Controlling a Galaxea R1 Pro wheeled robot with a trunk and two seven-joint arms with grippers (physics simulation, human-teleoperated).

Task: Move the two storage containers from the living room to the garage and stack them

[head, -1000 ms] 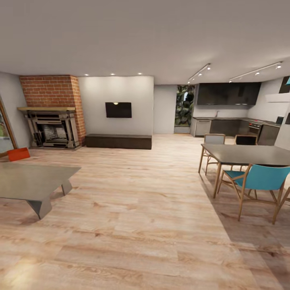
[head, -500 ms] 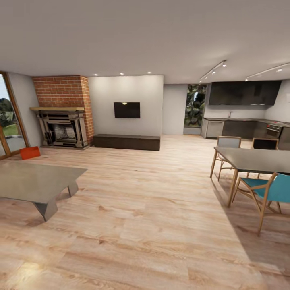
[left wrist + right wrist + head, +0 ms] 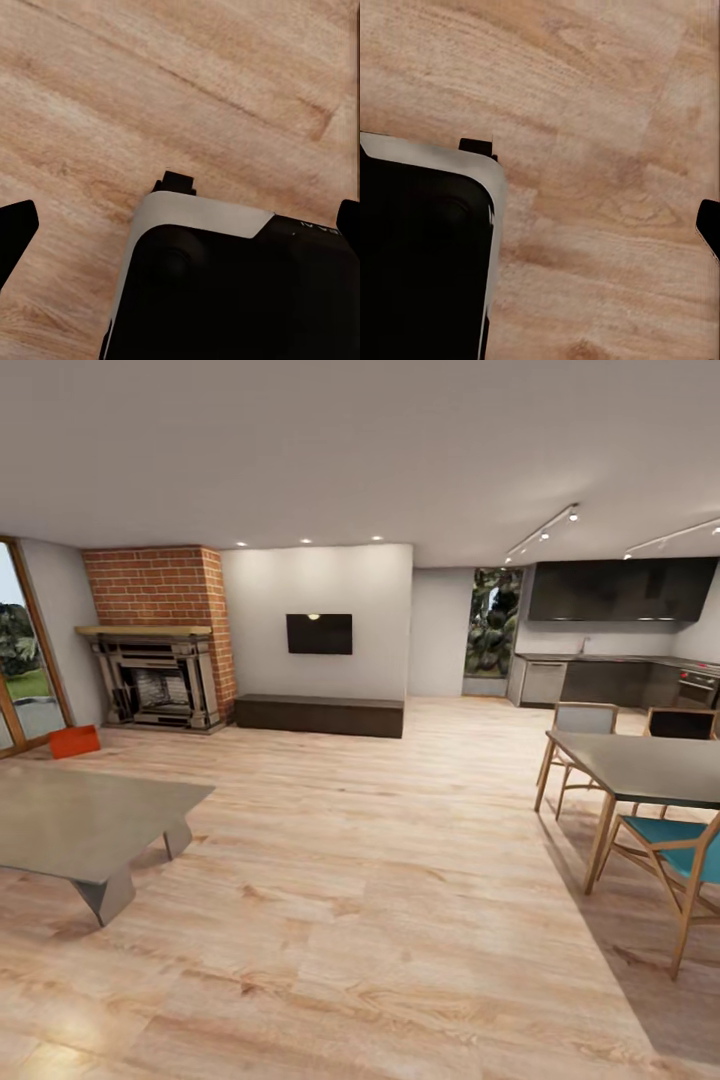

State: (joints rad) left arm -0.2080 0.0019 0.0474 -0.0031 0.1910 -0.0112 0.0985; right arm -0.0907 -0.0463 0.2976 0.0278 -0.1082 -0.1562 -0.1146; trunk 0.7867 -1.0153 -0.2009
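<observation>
Panning left, the camera reveals one red-orange thin-walled storage container [image 3: 75, 741] beside the brick fireplace [image 3: 158, 635], probably light, rim-grippable; both tools' opening unclear.

- Pale wood plank floor [image 3: 380, 880] runs across the living room.
- Red-orange rectangular storage container [image 3: 75, 741] sits on the floor at far left, near the red-brick fireplace [image 3: 160, 635].
- Black TV [image 3: 319, 633] hangs on the white wall above the long low dark cabinet [image 3: 320, 715].
- Low grey tabletop [image 3: 85, 820] at left.
- Dark dining tabletop [image 3: 650, 765] at right, teal chair [image 3: 680, 855] beside it.
</observation>
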